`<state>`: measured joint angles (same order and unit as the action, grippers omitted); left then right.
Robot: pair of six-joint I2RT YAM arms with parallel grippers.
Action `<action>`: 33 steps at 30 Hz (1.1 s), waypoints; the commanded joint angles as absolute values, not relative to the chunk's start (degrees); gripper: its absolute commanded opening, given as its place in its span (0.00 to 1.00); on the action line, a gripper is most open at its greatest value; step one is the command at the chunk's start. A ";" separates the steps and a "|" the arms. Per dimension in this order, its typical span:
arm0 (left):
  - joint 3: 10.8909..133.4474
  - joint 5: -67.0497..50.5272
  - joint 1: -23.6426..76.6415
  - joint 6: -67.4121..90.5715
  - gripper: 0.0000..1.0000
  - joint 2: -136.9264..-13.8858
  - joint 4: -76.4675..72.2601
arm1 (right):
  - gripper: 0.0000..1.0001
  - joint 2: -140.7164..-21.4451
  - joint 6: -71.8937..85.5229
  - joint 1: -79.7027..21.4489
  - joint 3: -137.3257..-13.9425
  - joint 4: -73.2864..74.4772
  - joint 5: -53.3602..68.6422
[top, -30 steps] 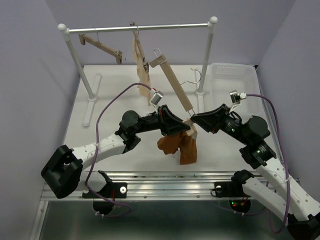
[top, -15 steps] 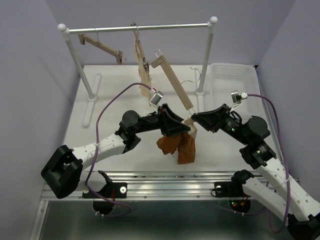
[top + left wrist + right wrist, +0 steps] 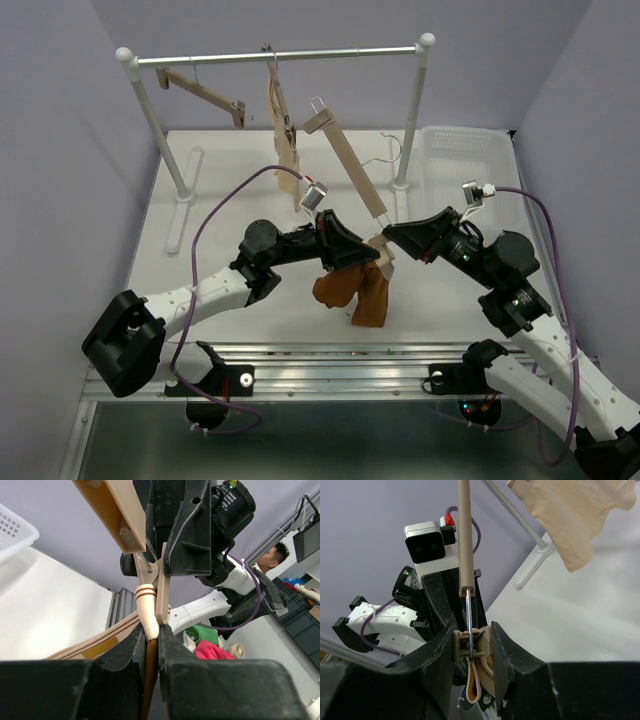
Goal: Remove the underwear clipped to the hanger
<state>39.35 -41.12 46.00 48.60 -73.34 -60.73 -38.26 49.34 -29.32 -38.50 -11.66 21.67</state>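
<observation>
- Far left on the rail [image 3: 275, 56]: a spare wooden hanger [image 3: 205, 93] and the beige garment [image 3: 285, 135]. Not your targets, so leave them.
- Left gripper [image 3: 151, 639]: fingers are clenched on the underwear [image 3: 360, 295] right below the clip [image 3: 470, 639]. My read is that this keeps the cloth under control when the clip lets go.
- The underwear hangs bunched from the low near end of the hanger [image 3: 350, 165], mid-table, between both grippers. Only this near clip holds it. The far clip [image 3: 318, 103] at the high end looks bare.
- The hanger is tilted steeply, far end up by the rail, near end down at the grippers. Its hook [image 3: 385, 158] looks clear of the rail, so your two grips are likely what carries it.
- Right gripper [image 3: 473, 645]: fingers are clamped across the clip, one on each side, touching it. That looks like a squeeze to spread the clip. I can't tell whether it has opened enough.
- Next, I'd say pull the left gripper down and away while the right one holds the squeeze. Risk: the waistband snags on the clip.
- Far right: a white basket [image 3: 470, 150], well apart from the work.
</observation>
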 commanded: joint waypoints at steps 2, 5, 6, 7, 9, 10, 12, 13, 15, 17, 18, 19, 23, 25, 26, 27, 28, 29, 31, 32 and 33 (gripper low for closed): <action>41.05 -42.36 45.88 47.55 0.09 -71.98 -63.45 | 0.01 -38.32 49.48 -29.27 -39.55 -17.14 23.55; 40.61 -42.10 45.88 47.29 0.00 -71.11 -63.89 | 0.01 -38.32 48.87 -29.27 -39.81 -15.39 23.91; 40.52 -42.01 45.88 47.11 0.00 -70.84 -64.16 | 0.01 -38.15 48.78 -29.27 -39.73 -14.77 23.73; 40.26 -41.92 45.88 47.11 0.00 -70.40 -64.60 | 0.03 -38.06 48.78 -29.27 -39.73 -14.33 23.38; 39.82 -41.57 45.88 46.67 0.00 -69.53 -64.86 | 0.06 -37.53 48.34 -29.27 -39.81 -13.71 22.68; 39.81 -41.57 45.88 46.41 0.00 -69.26 -64.78 | 0.05 -37.44 48.25 -29.27 -39.73 -13.54 22.33; 39.90 -41.75 45.88 46.14 0.03 -69.08 -64.43 | 0.01 -37.44 47.64 -29.27 -40.08 -12.93 22.41; 39.99 -41.75 45.88 46.14 0.17 -69.17 -63.90 | 0.01 -37.44 47.64 -29.27 -40.25 -12.83 22.24; 40.17 -42.10 45.88 46.40 0.45 -69.34 -63.54 | 0.01 -37.53 46.85 -29.27 -40.78 -12.31 22.85; 39.90 -42.36 45.88 46.84 0.49 -69.52 -64.94 | 0.01 -37.97 46.85 -29.27 -40.87 -12.39 23.46; 39.99 -42.54 45.88 47.19 0.49 -69.61 -65.21 | 0.01 -38.06 46.93 -29.27 -40.78 -12.57 23.64; 40.08 -42.63 45.88 47.28 0.49 -69.78 -65.30 | 0.01 -38.06 46.93 -29.27 -40.78 -12.74 23.90; 41.22 -43.15 45.79 47.81 0.54 -70.66 -65.66 | 0.01 -38.41 47.55 -29.27 -40.43 -13.36 24.61; 41.66 -43.24 45.79 47.99 0.50 -71.45 -65.39 | 0.01 -38.41 47.90 -29.27 -39.91 -15.02 25.13; 41.83 -43.33 45.88 48.25 0.45 -71.72 -65.48 | 0.01 -38.41 48.07 -29.27 -39.90 -15.29 25.22; 42.18 -43.42 45.79 48.43 0.34 -72.07 -65.57 | 0.01 -38.41 48.08 -29.27 -39.90 -15.29 25.49; 42.27 -43.42 45.88 48.60 0.27 -72.33 -65.74 | 0.01 -38.50 47.99 -29.27 -39.90 -15.21 25.66; 42.54 -43.42 45.79 48.95 0.20 -72.51 -65.66 | 0.01 -38.50 47.90 -29.27 -39.90 -15.03 25.66; 42.71 -43.16 45.79 49.04 0.03 -72.77 -65.22 | 0.01 -38.50 47.81 -29.27 -39.82 -14.85 25.93; 42.89 -43.07 45.79 49.04 0.00 -72.95 -64.78 | 0.01 -38.50 47.81 -29.27 -39.81 -14.94 26.01; 42.80 -42.98 45.88 49.13 0.00 -72.95 -64.86 | 0.01 -38.41 47.73 -29.27 -39.73 -14.77 26.02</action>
<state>39.51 -42.15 45.63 50.06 -73.14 -60.62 -38.68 47.55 -29.26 -38.54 -11.55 25.06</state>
